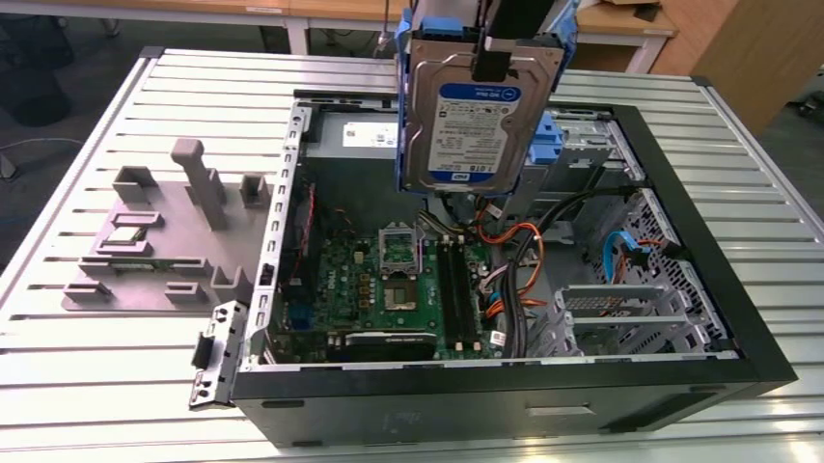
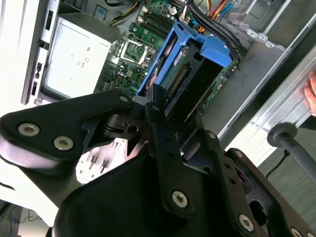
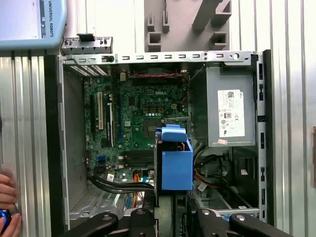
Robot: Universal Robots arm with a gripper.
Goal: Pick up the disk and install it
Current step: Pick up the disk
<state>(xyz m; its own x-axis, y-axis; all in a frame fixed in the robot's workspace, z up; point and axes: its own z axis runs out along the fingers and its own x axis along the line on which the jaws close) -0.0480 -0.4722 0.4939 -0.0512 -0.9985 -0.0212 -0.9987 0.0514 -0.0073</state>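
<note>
On the exterior view's left, we are seeing a grey fixture plate [image 1: 154, 241] with moulded holders. Next to it is the open computer case [image 1: 515, 374], which is housing a motherboard [image 1: 386, 289], power supply [image 1: 361, 135], cables [image 1: 522, 260] and metal drive cage [image 1: 618, 309]. Above the case we are holding the disk [image 1: 477, 116] upright, our gripper [image 1: 493, 60] clamped on its blue carrier; we judge that carrying it squarely and clear of those cables matters.

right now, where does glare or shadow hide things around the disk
Exterior view: even light, no glare on the disk label. Second wrist view: the table is washed out white; the disk's side by the gripper is in shade. First wrist view: the case bay beside the power supply is dark.
</note>
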